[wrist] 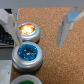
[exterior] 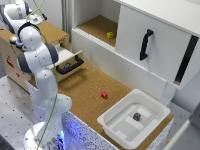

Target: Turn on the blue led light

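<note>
Blue led light (wrist: 27, 53) sits in its silver ring between the reddish-white button (wrist: 28, 30) and the green one (wrist: 26, 80), unpressed as far as I can judge. Gripper (wrist: 39, 27) hangs above, fingers spread wide and empty; pressing remains.

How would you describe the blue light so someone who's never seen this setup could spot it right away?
Look at the cork-topped surface under the gripper, where three round push-buttons sit in a row. The blue led light is the middle one, between the orange-lit button and the green one; only it has a blue cap.
</note>
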### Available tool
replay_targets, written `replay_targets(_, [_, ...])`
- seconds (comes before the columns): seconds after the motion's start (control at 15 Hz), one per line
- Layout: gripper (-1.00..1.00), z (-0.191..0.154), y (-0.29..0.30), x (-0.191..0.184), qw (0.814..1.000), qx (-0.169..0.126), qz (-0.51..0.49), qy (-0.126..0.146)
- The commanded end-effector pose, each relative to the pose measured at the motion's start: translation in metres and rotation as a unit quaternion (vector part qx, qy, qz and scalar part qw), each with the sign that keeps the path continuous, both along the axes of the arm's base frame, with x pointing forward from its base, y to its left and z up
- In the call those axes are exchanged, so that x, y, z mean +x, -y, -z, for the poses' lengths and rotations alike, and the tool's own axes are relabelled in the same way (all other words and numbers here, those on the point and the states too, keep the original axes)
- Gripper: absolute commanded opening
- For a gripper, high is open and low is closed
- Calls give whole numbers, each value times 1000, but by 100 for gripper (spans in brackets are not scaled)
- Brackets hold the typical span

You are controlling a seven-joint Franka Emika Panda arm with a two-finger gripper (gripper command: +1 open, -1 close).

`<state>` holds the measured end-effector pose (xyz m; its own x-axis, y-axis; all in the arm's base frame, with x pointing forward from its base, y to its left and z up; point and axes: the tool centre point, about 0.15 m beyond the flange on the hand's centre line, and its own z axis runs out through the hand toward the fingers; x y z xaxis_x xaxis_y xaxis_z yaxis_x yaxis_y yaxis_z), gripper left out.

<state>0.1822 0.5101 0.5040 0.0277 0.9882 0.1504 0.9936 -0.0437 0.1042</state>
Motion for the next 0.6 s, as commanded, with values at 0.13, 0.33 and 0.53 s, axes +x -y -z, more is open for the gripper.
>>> replay_targets(0.13, [-100,3,-27,-7,997,-76,3,-26])
replay_targets(0.33, [-100,22,-31,-8,995,-85,5,-43])
replay_targets(0.53, [-100,28,-32,-8,995,-90,5,-44])
